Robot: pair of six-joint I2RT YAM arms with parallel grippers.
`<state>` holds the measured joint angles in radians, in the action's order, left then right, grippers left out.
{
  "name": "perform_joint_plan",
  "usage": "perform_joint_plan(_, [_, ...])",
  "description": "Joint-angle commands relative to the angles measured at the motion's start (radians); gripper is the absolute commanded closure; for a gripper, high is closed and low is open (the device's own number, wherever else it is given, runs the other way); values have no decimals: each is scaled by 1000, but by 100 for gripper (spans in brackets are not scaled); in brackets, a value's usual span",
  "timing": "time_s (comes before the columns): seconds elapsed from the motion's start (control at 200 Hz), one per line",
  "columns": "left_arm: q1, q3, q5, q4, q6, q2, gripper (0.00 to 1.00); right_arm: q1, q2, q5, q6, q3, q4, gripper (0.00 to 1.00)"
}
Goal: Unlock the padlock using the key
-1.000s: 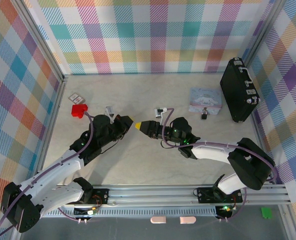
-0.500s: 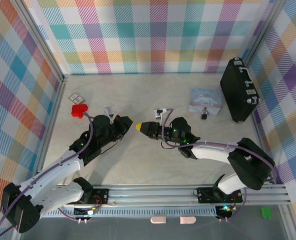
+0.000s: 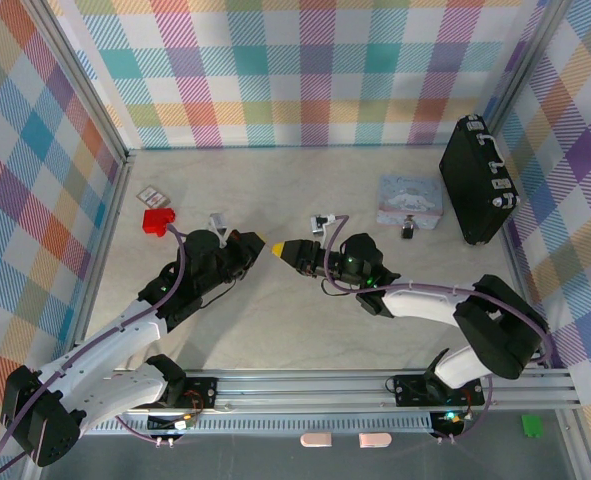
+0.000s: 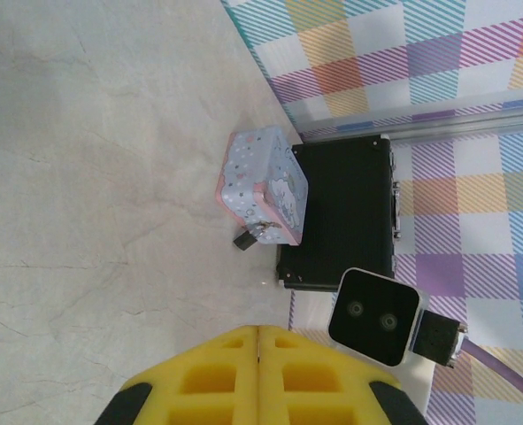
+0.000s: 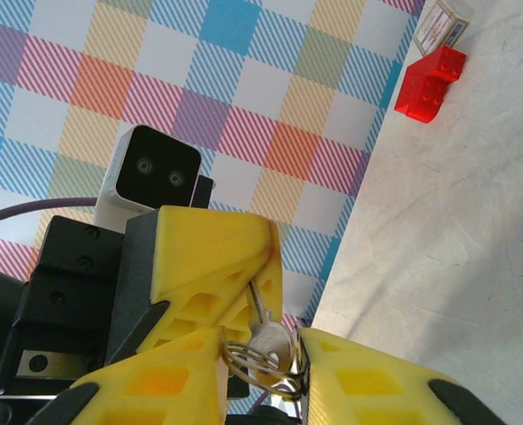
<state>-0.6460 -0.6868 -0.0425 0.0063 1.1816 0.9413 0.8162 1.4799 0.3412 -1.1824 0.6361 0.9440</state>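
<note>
Yellow fingertips meet at the middle of the pale marbled table. Your left gripper and your right gripper point at each other, almost tip to tip.

From above, what sits between them is too small to make out. The right wrist view shows it: a small silvery key on a wire ring, its blade running up into the seam of the left gripper, which is pinched closed on it. The right gripper has a finger on either side of the key's head and ring, narrowly parted. You cannot tell whether they press on it.

The tiny dark padlock with a thin silvery shackle lies at 3 o'clock from the grippers, well apart from them, with the right arm's wrist in between. A pale blue tin with a pink rim is just beside it at 12 o'clock, and a black hard case stands at 3 o'clock from the tin.

The left wrist view looks past its closed fingers and shows the padlock against the tin, the case behind.

At 10 o'clock from the left gripper sits a red plastic block, with a small printed card just beyond it at 11 o'clock. The right wrist view catches that block against the checked wall.
</note>
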Motion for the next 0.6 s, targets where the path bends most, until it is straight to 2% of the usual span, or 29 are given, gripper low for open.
perform_joint_plan(0.0, [-16,11,-8,30,3,-15,100,-8,13,13,-25,19,70,76])
perform_joint_plan(0.595, [-28,31,9,61,4,-25,100,-7,11,-22,-64,14,53,92])
